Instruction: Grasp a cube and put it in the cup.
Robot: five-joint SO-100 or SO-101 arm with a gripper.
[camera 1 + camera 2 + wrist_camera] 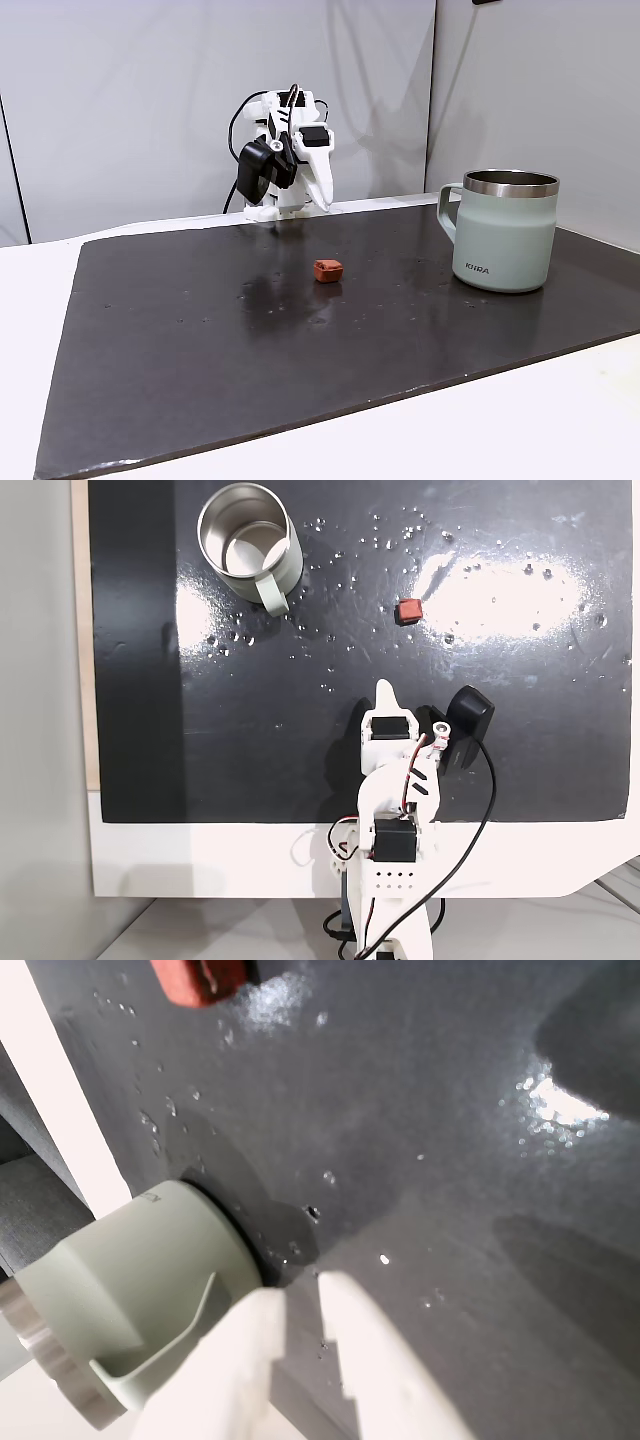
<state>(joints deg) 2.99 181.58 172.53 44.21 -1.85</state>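
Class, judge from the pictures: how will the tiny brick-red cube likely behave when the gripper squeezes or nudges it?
The tiny brick-red cube lies flat on the glossy dark mat, so it probably slides rather than rolls. It looks far smaller than the grey-green mug, so it is likely light and could skid or pop out of an off-centre pinch.

place: plain indoor room, lab or office unclear | cues: white table lower right, dark glossy mat centre, bare grey wall panels upper left
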